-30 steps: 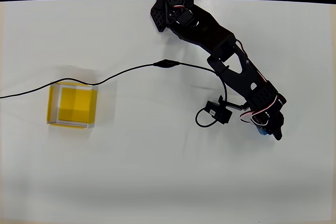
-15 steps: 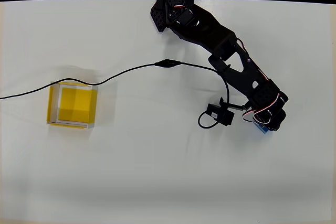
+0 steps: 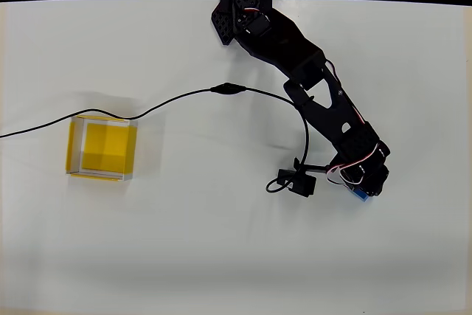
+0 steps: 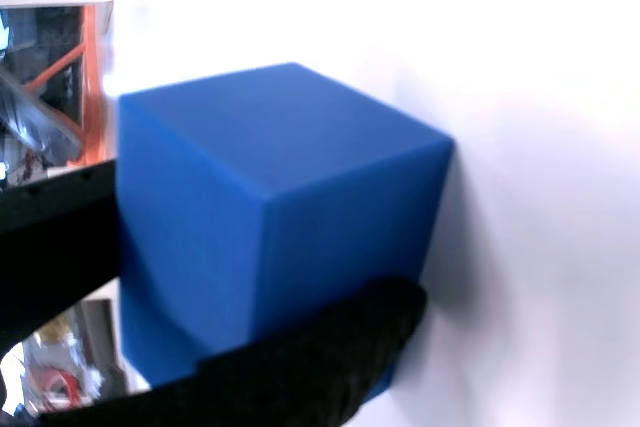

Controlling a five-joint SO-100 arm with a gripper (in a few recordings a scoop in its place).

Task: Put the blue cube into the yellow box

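Gripper [image 3: 363, 188] sits at the lower right end of the black arm [image 3: 310, 79] in the overhead view, low over the white table [image 3: 221, 256]. A sliver of the blue cube [image 3: 360, 194] pokes out just beneath its tip, touching it — the arm's body covers the rest, so the jaws themselves cannot be made out from above. Just to the gripper's left lies a small black camera module [image 3: 297, 181] on a looped cable [image 3: 177, 99], which trails away across the table. Far to the gripper's left, well apart from it, stands the yellow box [image 3: 102, 148], open-topped, with the cable passing just behind its far wall.

From the wrist view, the gripper [image 4: 190, 297] is clamped on the blue cube [image 4: 270, 217]: one black finger [image 4: 310, 357] presses along the cube's lower face and the other [image 4: 55, 247] bears against its left side — the cube close up between them against the white table [image 4: 540, 147].
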